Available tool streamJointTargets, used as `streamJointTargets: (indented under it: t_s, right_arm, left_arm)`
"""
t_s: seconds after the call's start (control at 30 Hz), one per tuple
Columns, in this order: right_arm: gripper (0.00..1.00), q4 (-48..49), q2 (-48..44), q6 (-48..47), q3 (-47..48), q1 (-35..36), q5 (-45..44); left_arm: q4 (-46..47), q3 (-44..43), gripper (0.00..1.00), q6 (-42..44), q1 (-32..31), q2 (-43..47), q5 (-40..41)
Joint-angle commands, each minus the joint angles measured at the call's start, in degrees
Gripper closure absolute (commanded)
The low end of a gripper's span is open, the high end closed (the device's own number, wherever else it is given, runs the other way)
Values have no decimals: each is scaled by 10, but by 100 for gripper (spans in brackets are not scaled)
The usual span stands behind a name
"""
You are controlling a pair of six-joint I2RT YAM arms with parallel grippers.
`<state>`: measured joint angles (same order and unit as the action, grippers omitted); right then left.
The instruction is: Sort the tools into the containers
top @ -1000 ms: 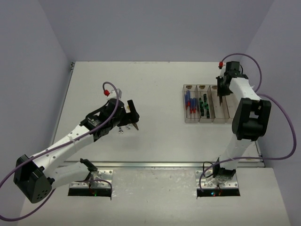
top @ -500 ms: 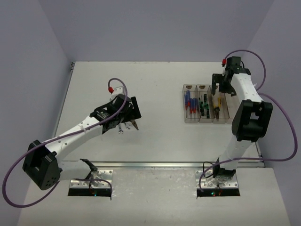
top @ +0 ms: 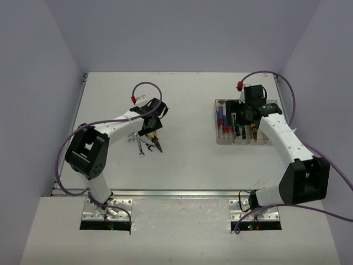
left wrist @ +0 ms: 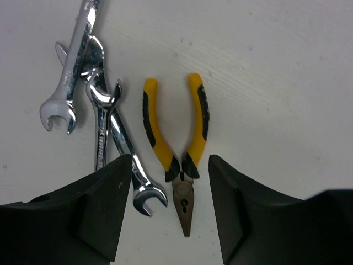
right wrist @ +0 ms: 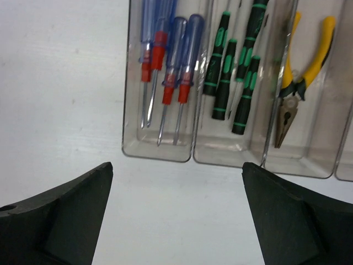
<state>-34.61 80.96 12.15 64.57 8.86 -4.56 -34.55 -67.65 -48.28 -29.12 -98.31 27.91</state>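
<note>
Yellow-handled pliers lie flat on the table, handles spread, nose toward the wrist camera. The left gripper hangs right over them with jaws about half open. In the wrist view the pivot and nose sit between the two fingers, roughly centred in the gap, and neither finger touches the tool. Cannot tell how high the gripper is above the table.

Silver wrenches lie just left of the pliers in an overlapping pile. One wrench head is close to the left finger, and the pile is apart from the pliers' handles.

On the right side, the row of clear bins is below the right gripper, whose jaws are spread wide and hold nothing. Its fingertips frame the near end of the bins.

- Leftmost bin: blue-and-red screwdrivers.
- Next bin: black-and-green screwdrivers.
- Third bin: a second pair of pliers, yellow handles, nose toward the near wall.
- Fourth bin: only a sliver shows, contents unclear.
</note>
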Motion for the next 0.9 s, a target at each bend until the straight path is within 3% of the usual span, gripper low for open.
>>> streamJointTargets:
  t_s: [0.0, 0.43, 0.53, 0.6, 0.7, 0.87]
  right_arm:
    - [1, 50, -77, 24, -23, -2, 85]
    - [1, 60, -90, 26, -35, 3, 134]
    - [1, 63, -91, 28, -36, 4, 135]
    - [1, 67, -95, 32, -37, 5, 145]
    - [1, 94, -96, 45, -47, 5, 241]
    - [1, 207, -98, 107, -93, 7, 453]
  left_arm:
    - [-8, -52, 46, -3, 36, -49, 11]
    - [-15, -88, 68, -23, 46, -159, 2]
    - [-14, -83, 69, -29, 46, -170, 0]
    - [-4, -75, 77, -26, 46, -174, -8]
    - [22, -67, 99, -14, 46, -177, -39]
    - [88, -37, 100, 9, 46, -152, -105]
